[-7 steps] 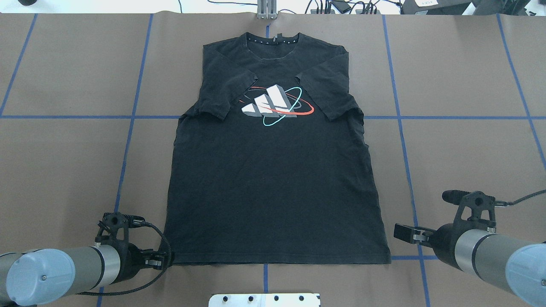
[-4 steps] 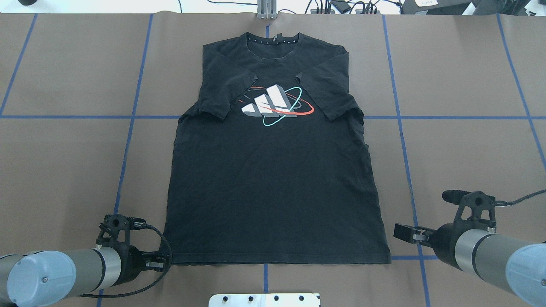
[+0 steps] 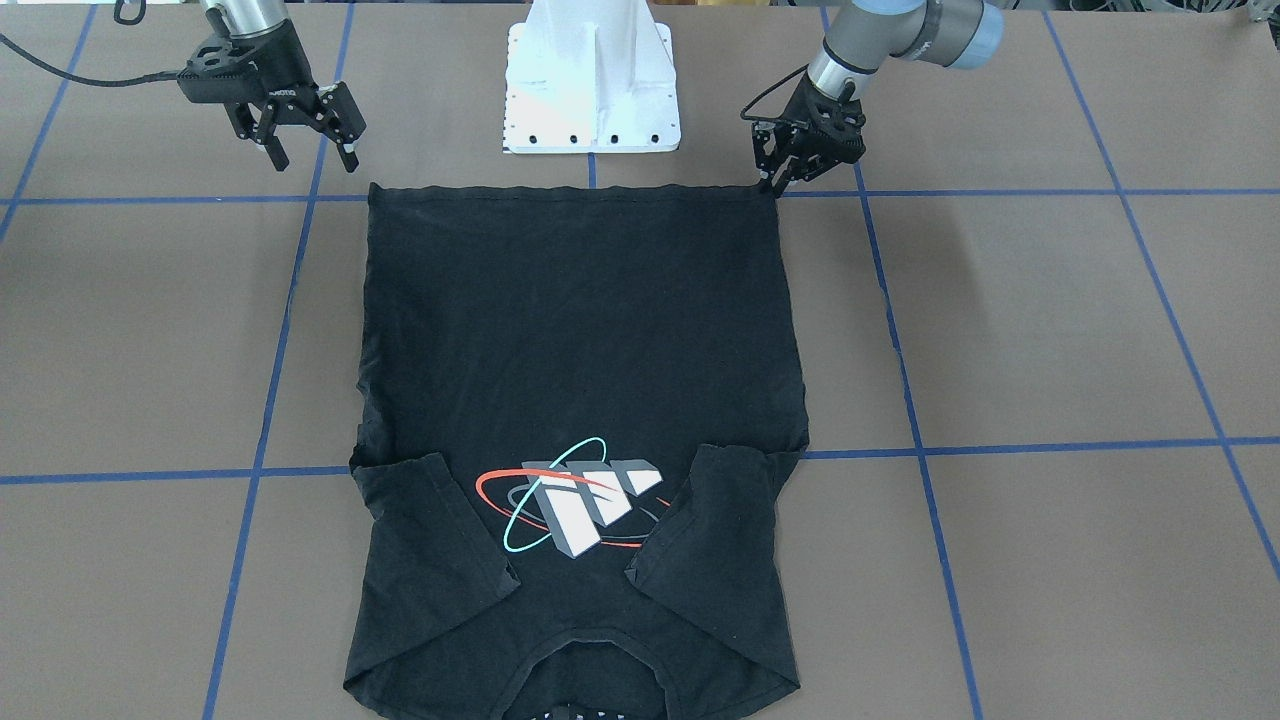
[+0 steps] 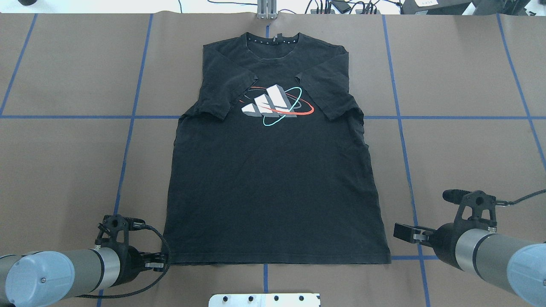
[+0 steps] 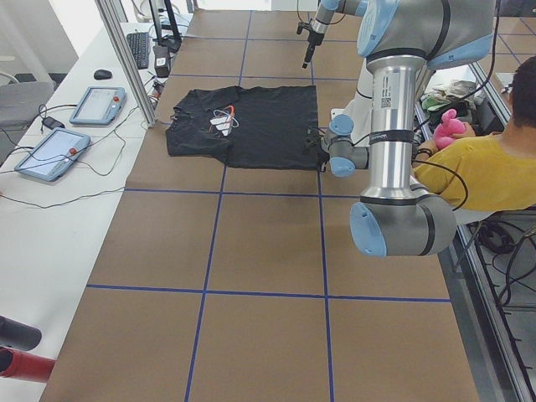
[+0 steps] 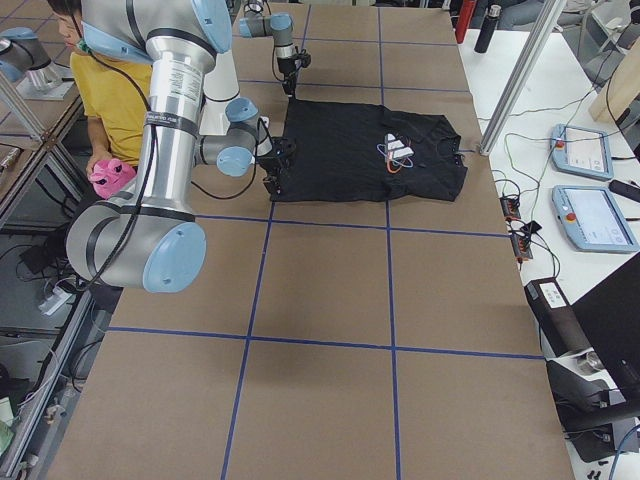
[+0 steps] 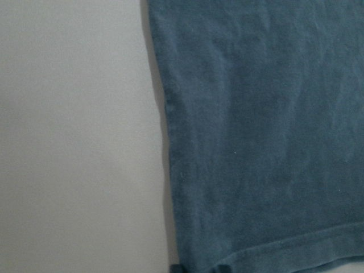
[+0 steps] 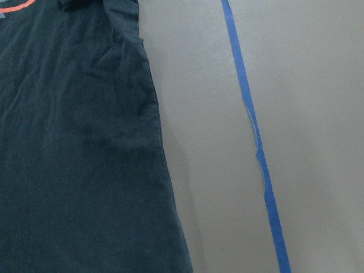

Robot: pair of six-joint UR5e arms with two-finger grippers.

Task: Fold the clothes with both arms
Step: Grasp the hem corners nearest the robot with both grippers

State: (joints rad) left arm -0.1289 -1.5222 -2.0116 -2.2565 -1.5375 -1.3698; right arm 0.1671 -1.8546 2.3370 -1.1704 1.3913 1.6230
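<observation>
The black T-shirt (image 4: 273, 179) lies flat on the brown table, graphic up, with both sleeves folded inward and its collar at the far edge. In the front view the shirt (image 3: 580, 330) has its hem toward the robot. My left gripper (image 4: 158, 265) sits low at the hem's left corner; in the front view that gripper (image 3: 775, 183) looks slightly open, its tips touching the corner. My right gripper (image 3: 312, 155) hangs open above the table, just off the hem's right corner, holding nothing. The left wrist view shows the hem corner (image 7: 256, 142) close up; the right wrist view shows the shirt's side edge (image 8: 74, 159).
The white pedestal base (image 3: 590, 90) stands just behind the hem. Blue tape lines (image 8: 256, 142) grid the brown paper. A seated person in yellow (image 5: 494, 167) is beside the robot. Tablets (image 6: 590, 215) and cables lie on a side table past the collar end.
My left gripper has partly closed at the hem corner. The right arm and the shirt have not moved.
</observation>
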